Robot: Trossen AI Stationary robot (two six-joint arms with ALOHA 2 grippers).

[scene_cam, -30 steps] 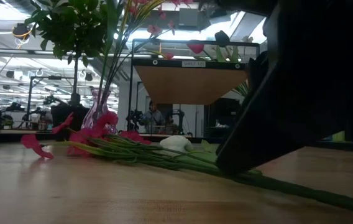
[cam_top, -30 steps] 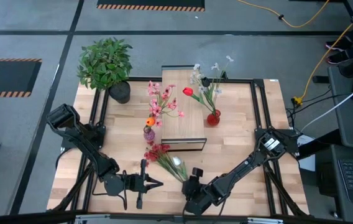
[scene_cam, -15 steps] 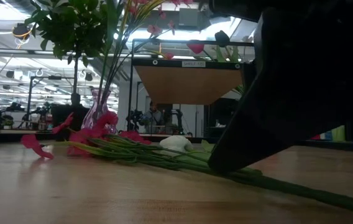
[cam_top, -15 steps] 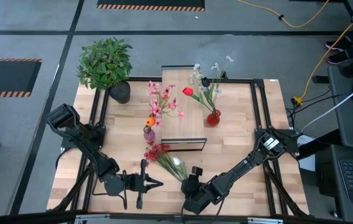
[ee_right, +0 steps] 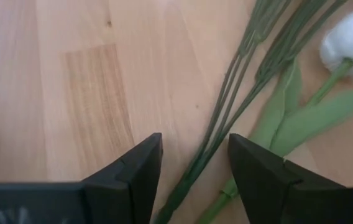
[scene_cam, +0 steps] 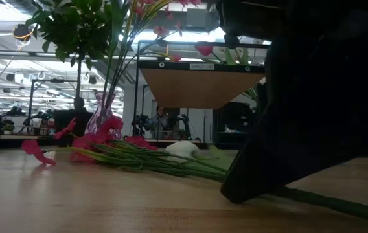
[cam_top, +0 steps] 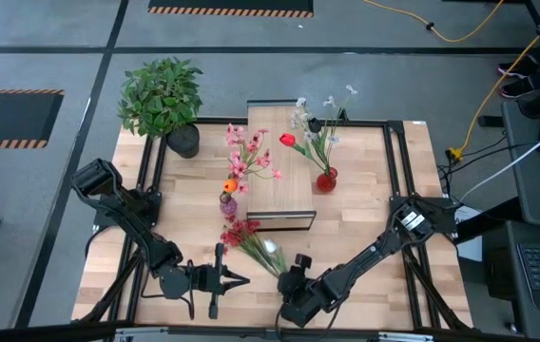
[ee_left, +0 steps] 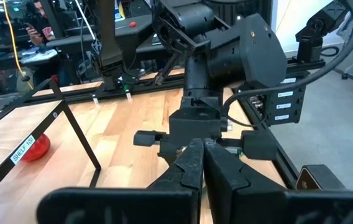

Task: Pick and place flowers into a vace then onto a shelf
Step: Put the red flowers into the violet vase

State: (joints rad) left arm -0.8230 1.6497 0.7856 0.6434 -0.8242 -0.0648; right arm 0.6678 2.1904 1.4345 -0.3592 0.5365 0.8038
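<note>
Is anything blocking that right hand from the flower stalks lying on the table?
Nothing visible does. The right hand is open just above the table, and the green stalks of the loose flowers already run into the gap between its fingers, with only bare wood around them. The left hand waits nearby, shut.

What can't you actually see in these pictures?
- Low view: the right gripper hides where the stems meet its fingers.
- Right wrist view: the stems' lower ends run off the edge between the open fingers; contact unclear.
- High view: blossoms in the vase are too small to count.
</note>
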